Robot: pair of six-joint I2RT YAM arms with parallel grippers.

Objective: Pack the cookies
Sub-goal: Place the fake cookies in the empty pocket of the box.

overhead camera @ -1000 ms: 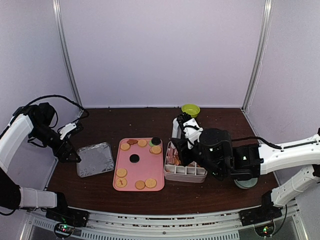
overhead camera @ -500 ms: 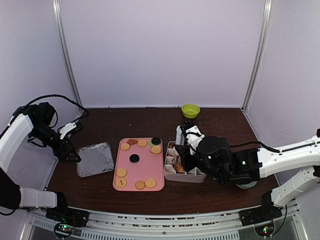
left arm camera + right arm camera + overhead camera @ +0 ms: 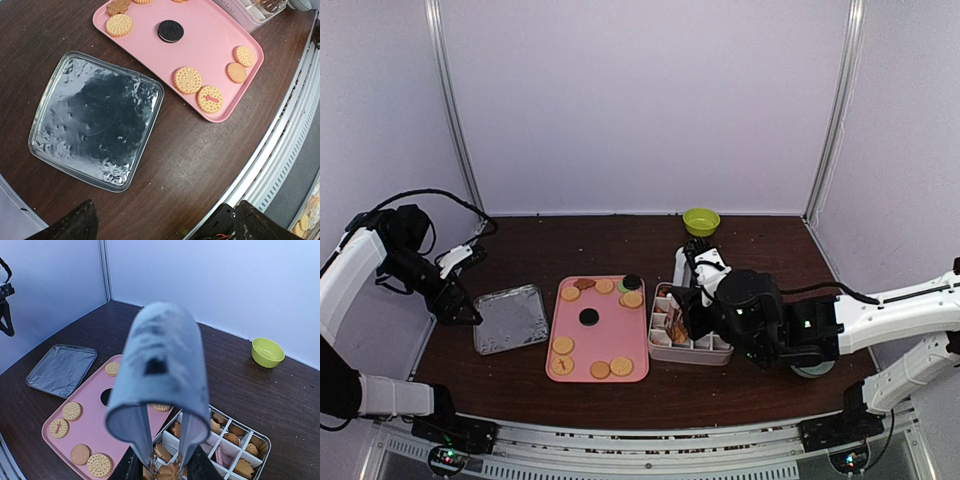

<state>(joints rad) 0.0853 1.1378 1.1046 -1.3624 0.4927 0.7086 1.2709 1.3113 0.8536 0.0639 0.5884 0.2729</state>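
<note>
Several tan round cookies (image 3: 563, 345) and two black ones (image 3: 588, 317) lie on a pink tray (image 3: 605, 340). More cookies (image 3: 231, 438) fill a white divided box (image 3: 692, 350) to its right. My right gripper (image 3: 698, 300) is shut on metal tongs (image 3: 160, 390). In the right wrist view the tongs' tips reach into a near compartment of the box (image 3: 267, 442), either side of a tan flower-shaped cookie (image 3: 168, 471); I cannot tell whether they pinch it. My left gripper (image 3: 460, 310) is open and empty. It hovers left of a foil tray (image 3: 95, 120).
The foil tray (image 3: 510, 318) lies left of the pink tray. A green bowl (image 3: 701, 220) stands at the back. A grey disc (image 3: 812, 368) sits under my right arm. The table's front rail (image 3: 295, 125) runs close to the pink tray (image 3: 200, 45).
My right arm has moved down and slightly right, bringing the tongs' tips into the divided box. The left arm has not moved.
</note>
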